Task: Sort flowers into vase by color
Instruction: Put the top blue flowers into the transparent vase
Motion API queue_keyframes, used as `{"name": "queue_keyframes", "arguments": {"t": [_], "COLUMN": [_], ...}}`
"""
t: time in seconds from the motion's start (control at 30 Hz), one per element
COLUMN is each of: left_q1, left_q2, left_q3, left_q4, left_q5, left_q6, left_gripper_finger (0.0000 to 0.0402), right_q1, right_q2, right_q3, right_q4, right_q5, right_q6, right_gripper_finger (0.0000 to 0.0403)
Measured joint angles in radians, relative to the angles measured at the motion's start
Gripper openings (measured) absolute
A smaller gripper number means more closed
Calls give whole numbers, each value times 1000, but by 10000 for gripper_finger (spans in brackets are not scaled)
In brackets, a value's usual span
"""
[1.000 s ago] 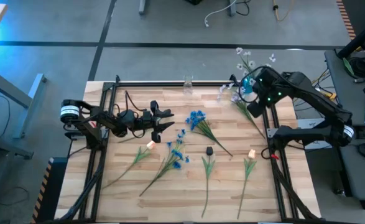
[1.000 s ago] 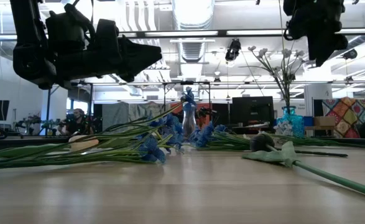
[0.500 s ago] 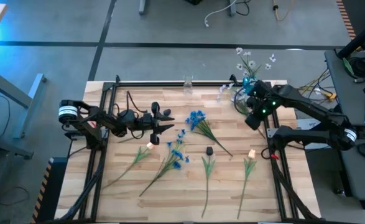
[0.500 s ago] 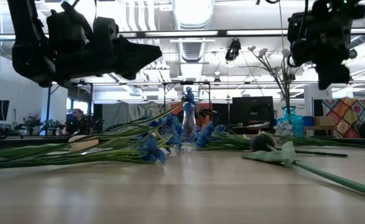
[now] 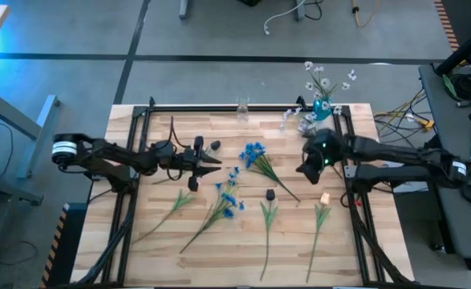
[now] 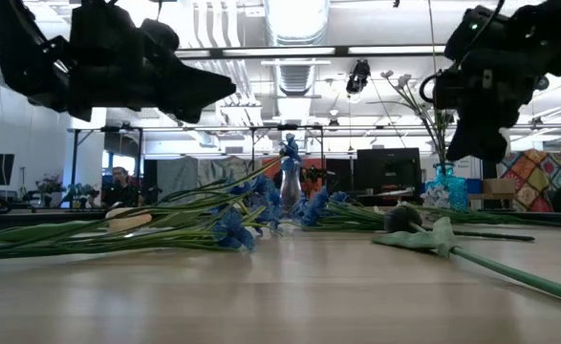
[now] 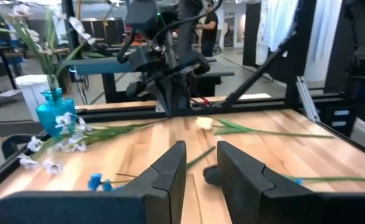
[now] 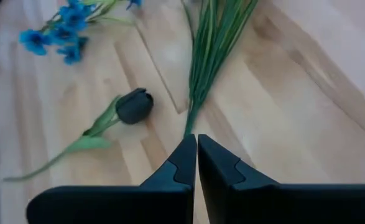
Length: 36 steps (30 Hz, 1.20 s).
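Right arm leaves the vase, empty and heading back for more.

The right claw [image 5: 306, 169], over the blue vase [image 5: 322, 110] a second ago, now hangs pressed together and empty above the dark-headed sprig [image 8: 131, 106] and a bundle of green stems [image 8: 214, 43], so a white sprig is likely delivered. The left claw [image 5: 211, 160] has narrowed to a small gap, holding nothing, and has drawn back slightly, staying left of the blue flowers [image 5: 254, 152]. Most flowers lie unsorted on the wooden surface [image 5: 299, 249]; the clear vase [image 5: 242, 107] stands at the far edge.
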Motion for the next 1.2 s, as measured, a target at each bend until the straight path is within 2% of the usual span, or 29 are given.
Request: {"name": "queue_keyframes", "arguments": {"t": [0.13, 0.3, 0.5, 0.73, 0.87, 1.0, 1.1, 1.2], "left_q1": [-22, -42, -57, -58, -58, -58, -58, -58], "left_q2": [-11, 1, 28, 39, 33, 27, 20, 18], "left_q3": [-26, -57, -62, -65, -94, -152, -193, -226], "left_q4": [0, -2, -8, -6, 20, 129, 235, 290], "left_q5": [-23, -106, -170, -166, -143, -143, -143, -143], "left_q6": [0, -4, -4, -10, -16, -45, -54, -56], "left_gripper_finger": [76, 76, 76, 76, 76, 76, 76, 76], "right_q1": [137, 277, 356, 347, 303, 256, 231, 215], "right_q2": [16, 69, 215, 462, 601, 738, 825, 901], "right_q3": [-31, -36, 9, 167, 319, 457, 528, 581], "right_q4": [94, 210, 271, 278, 114, -53, -81, -114], "right_q5": [190, 379, 491, 500, 499, 489, 418, 396], "right_q6": [84, 138, 170, 167, 168, 164, 130, 102], "right_gripper_finger": [9, 12, 61, 151, 188, 200, 201, 201]}}
